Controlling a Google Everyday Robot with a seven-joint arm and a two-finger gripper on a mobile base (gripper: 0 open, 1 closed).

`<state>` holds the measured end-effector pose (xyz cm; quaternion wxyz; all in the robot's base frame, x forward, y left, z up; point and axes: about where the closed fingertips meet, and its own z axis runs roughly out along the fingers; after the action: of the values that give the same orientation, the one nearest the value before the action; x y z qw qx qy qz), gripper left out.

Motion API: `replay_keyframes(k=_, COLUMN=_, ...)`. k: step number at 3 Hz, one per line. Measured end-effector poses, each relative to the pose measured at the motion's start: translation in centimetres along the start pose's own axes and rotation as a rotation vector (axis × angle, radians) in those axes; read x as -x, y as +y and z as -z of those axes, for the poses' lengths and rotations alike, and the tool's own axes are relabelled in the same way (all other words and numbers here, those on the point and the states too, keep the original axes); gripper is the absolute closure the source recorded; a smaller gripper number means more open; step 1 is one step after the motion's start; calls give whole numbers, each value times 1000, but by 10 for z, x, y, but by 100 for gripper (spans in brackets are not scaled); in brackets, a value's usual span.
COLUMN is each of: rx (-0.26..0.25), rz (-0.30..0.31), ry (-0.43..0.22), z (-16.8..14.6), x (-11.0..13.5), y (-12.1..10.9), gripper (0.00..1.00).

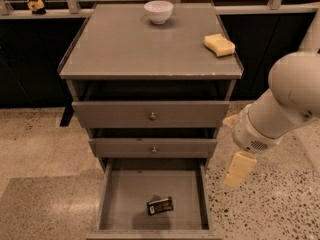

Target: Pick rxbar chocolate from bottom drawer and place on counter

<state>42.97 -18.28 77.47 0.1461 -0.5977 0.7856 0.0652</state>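
The rxbar chocolate (pixel 160 206) is a small black bar with white print. It lies flat on the floor of the bottom drawer (pixel 120 196), near the front middle. The drawer is pulled fully open. The counter (pixel 135 46) is the wide grey cabinet top. My gripper (pixel 236 170) hangs from the white arm (pixel 280 109) to the right of the cabinet. It is outside the drawer, beside the drawer's right wall and above floor level, apart from the bar.
A white bowl (pixel 158 11) stands at the counter's back middle and a yellow sponge (pixel 219 44) lies at its right edge. The two upper drawers with round knobs (pixel 152 116) are pulled out slightly. Speckled floor surrounds the cabinet.
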Motion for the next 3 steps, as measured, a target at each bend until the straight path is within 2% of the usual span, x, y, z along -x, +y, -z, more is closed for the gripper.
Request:
replay_keyframes(k=1, rx=31, rz=-23, ry=17, z=-62, x=7, y=-8, gripper=0)
replay_keyframes(k=2, rx=53, rz=-85, ry=71, z=-114, x=8, y=-14, gripper=0)
replay_keyframes(k=3, rx=51, rz=-114, ry=74, z=-114, x=10, y=-14, gripper=0)
